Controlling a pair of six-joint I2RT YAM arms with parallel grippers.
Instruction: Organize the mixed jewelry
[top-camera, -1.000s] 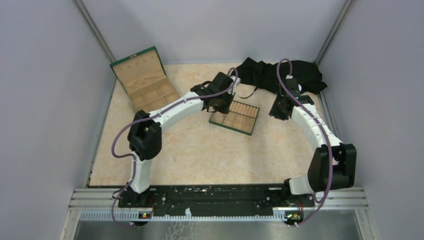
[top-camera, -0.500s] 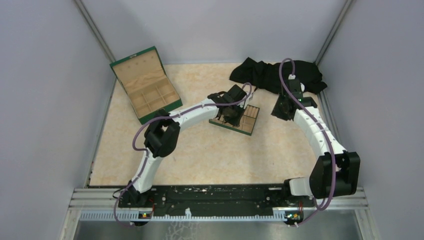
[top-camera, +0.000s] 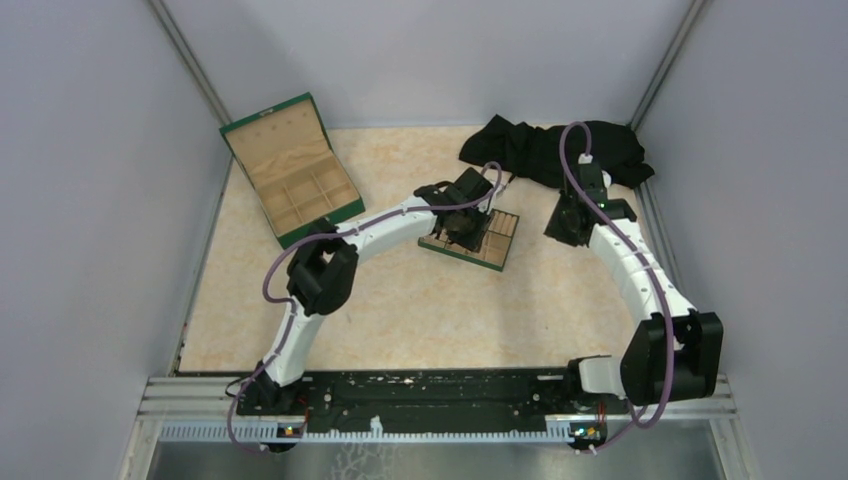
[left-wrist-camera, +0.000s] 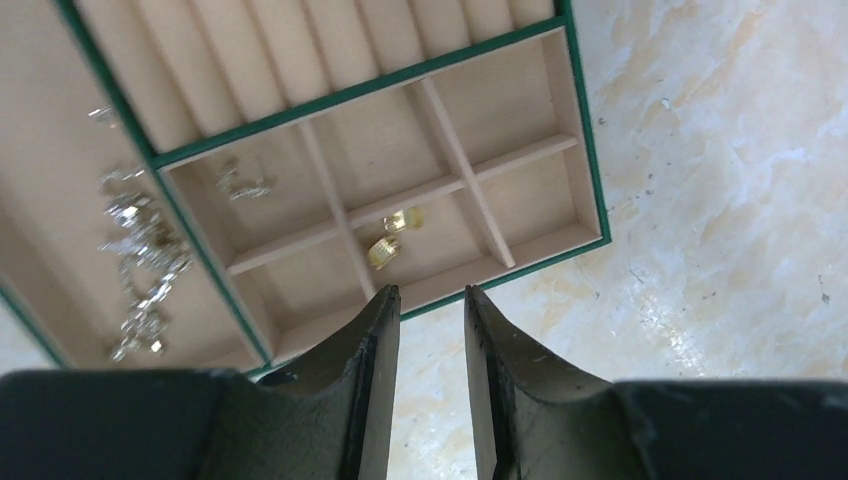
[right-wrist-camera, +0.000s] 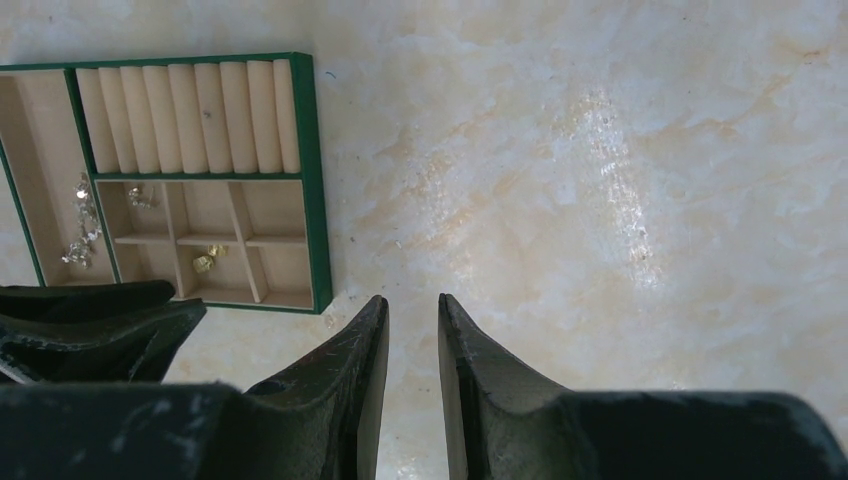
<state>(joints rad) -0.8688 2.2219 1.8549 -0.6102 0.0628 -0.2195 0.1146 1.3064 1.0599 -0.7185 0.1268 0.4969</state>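
Half open and gripping nothing, hovering with left gripper (left-wrist-camera: 432, 292) over tray (left-wrist-camera: 590, 170) edge; finding two gold jewelry pieces (left-wrist-camera: 385, 250) straight ahead of jaws, in middle compartment of edge row; parking right gripper (right-wrist-camera: 412, 300) farther off, narrowly open, empty.

Tray (top-camera: 500, 238), overhead: mostly hidden beneath the left pincer (top-camera: 463, 232); contents too small to tell.
Tray, left wrist view: cut off by top and left edges.
Silvery jewelry heap (left-wrist-camera: 140, 250): tangled, separate pieces untellable.
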